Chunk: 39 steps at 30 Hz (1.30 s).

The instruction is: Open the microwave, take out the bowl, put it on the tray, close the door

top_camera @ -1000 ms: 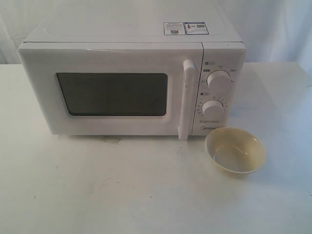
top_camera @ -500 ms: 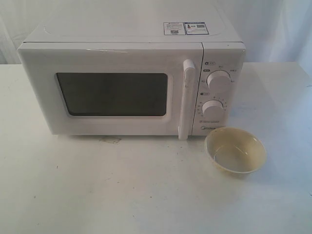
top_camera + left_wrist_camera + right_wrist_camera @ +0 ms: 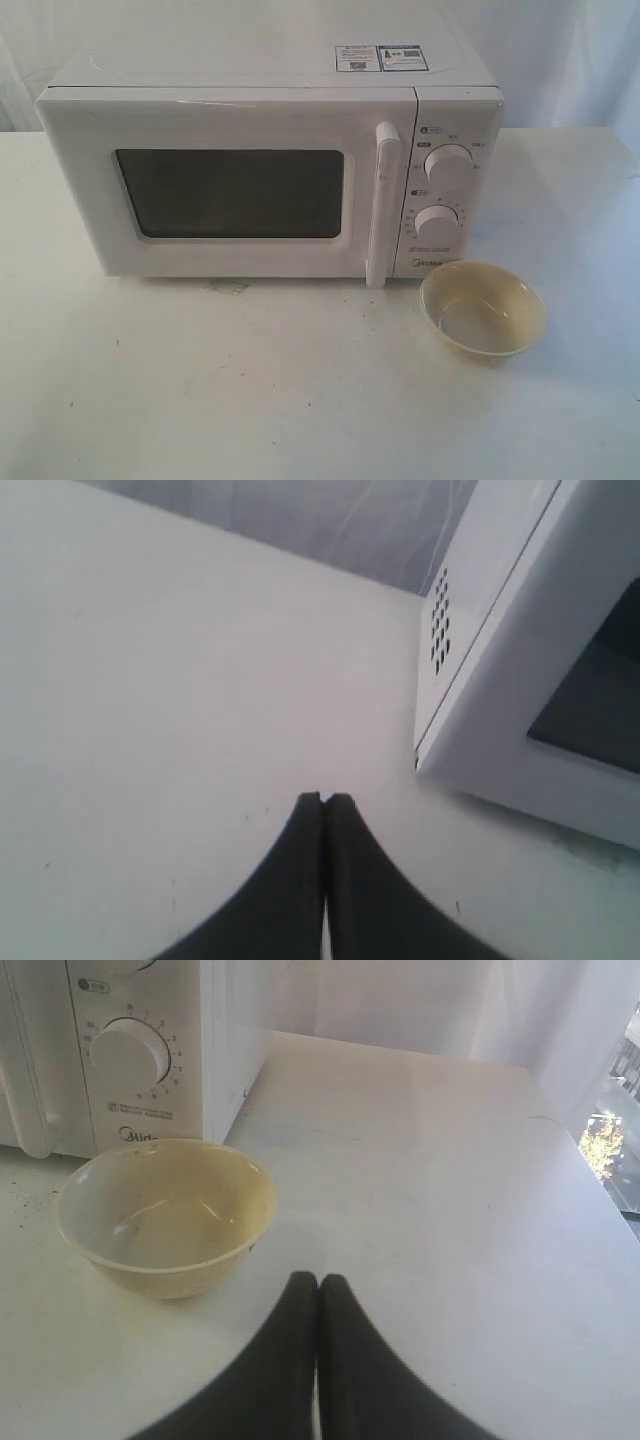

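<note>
My left gripper is closed, its two dark fingers pressed flat together with nothing between them, and it hangs above the bare white table near the left front corner of the microwave. From there I see the vent holes in the oven's side wall and a slice of the dark window. My right gripper is closed too, fingertips meeting and empty, poised over the table just beside the bowl without touching it. The bowl is cream, pale yellow, upright and empty, sitting directly on the table in front of the microwave's control panel, a little to the right of it and close to its front face. The door is shut flush against the body, and its vertical white bar handle runs down the right edge beside the two round dials. Stickers lie on the oven's top. Neither arm shows in the exterior view.
</note>
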Tool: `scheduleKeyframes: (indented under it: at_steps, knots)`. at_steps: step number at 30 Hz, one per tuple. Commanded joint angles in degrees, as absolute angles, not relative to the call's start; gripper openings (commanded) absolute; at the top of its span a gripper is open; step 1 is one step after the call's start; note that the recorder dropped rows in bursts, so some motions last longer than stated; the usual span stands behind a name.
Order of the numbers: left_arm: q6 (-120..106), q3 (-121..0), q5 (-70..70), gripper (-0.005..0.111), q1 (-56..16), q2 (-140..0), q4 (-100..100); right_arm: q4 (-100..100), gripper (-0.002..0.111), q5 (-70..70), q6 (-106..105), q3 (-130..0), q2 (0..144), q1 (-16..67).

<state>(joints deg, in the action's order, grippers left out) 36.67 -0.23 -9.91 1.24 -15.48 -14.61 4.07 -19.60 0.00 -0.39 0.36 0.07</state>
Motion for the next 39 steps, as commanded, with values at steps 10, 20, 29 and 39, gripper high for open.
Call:
scheduleKeyframes:
  at_steps: [10, 20, 29, 39]
  knots:
    - [16.76, 0.00, -1.58, 0.000, 2.08, 0.00, -14.43, 4.49, 0.000, -19.58, 0.00, 0.00, 0.00, -0.08]
    - [-8.58, 0.00, 10.70, 0.000, 1.97, 0.00, 6.33, 4.49, 0.000, -19.58, 1.09, 0.00, 0.00, 0.00]
    - [0.93, 0.00, 12.45, 0.000, 1.97, 0.00, 7.19, 4.49, 0.000, -19.58, 1.26, 0.00, 0.00, 0.00]
    - [1.44, 0.00, 11.89, 0.000, 1.97, 0.00, 7.19, 4.49, 0.000, -19.58, 1.26, 0.00, 0.00, 0.00]
